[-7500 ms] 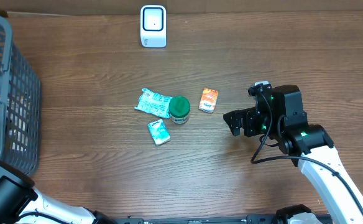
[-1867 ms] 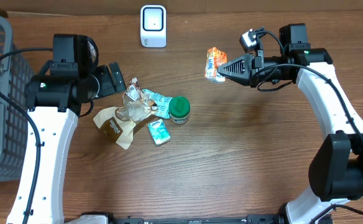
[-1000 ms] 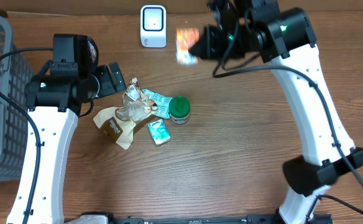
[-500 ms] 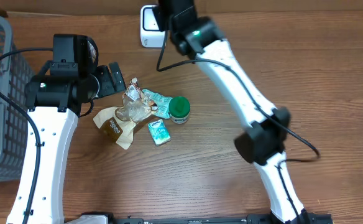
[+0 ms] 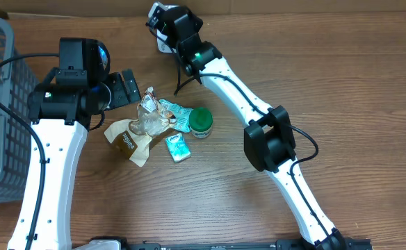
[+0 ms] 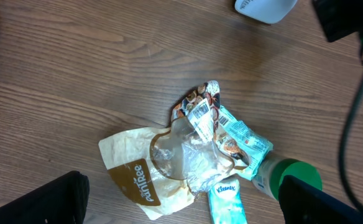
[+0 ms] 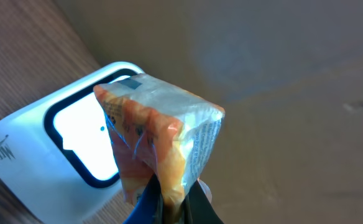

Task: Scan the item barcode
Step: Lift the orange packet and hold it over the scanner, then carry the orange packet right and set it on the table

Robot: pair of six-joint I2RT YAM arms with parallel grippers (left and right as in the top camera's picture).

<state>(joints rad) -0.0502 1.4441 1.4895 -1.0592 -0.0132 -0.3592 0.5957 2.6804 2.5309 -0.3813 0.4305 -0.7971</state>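
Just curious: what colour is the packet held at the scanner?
Orange and white; the packet shows best in the right wrist view.

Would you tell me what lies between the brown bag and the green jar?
A crumpled clear wrapper and a teal packet, seen in the left wrist view.

Orange-white crinkled packet (image 7: 163,137) pinched at bottom edge, upright, just before white scanner (image 7: 26,146), screen lit.

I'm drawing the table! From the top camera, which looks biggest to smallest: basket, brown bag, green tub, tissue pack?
1. Basket
2. Brown bag
3. Green tub and tissue pack: these look about alike, so I won't rank them.
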